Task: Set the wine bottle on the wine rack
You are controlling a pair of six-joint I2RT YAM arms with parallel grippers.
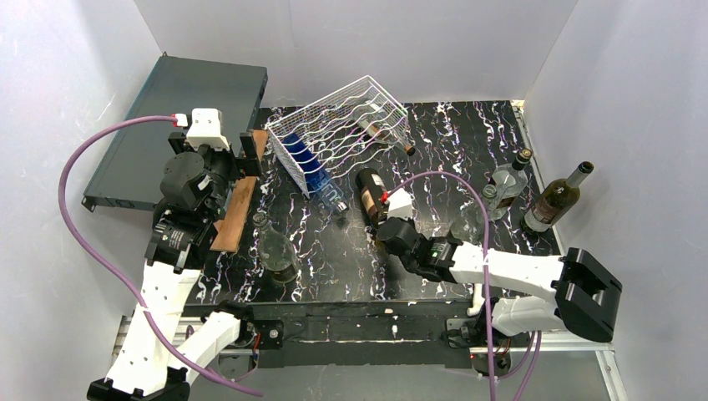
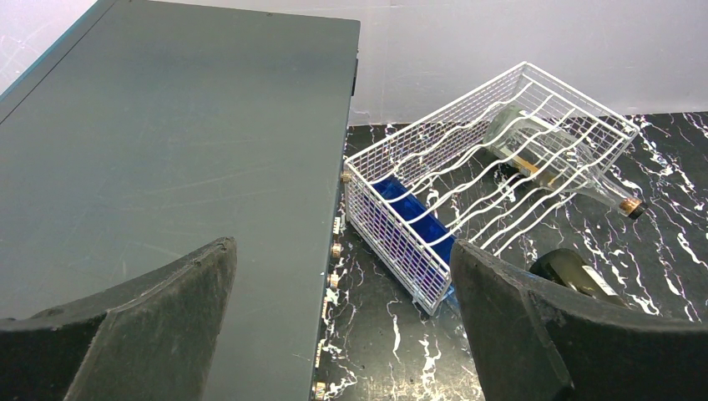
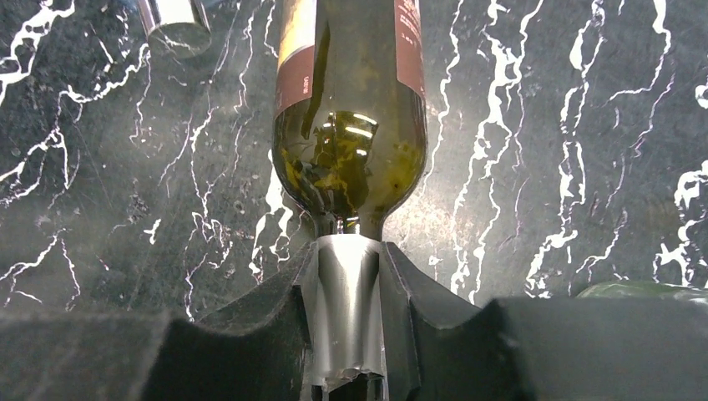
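Note:
A dark green wine bottle (image 1: 370, 190) with a maroon label lies on the black marbled table, base toward the rack. My right gripper (image 1: 387, 229) is shut on its silver-foiled neck; in the right wrist view both pads of the gripper (image 3: 346, 313) press the neck of the bottle (image 3: 349, 159). The white wire wine rack (image 1: 346, 129) stands tilted at the back, with two bottles (image 1: 382, 129) lying in it, a clear one and a blue one (image 1: 299, 157) at its left end. My left gripper (image 1: 249, 163) is open and empty, left of the rack (image 2: 493, 167), over the edge of the grey box.
A flat dark grey box (image 1: 179, 117) lies at back left (image 2: 167, 150). A clear bottle (image 1: 272, 246) stands near the left arm. Two clear bottles (image 1: 504, 184) and a dark bottle (image 1: 556, 199) stand at the right. The end of the blue bottle (image 1: 334, 200) sticks out by the rack's front corner.

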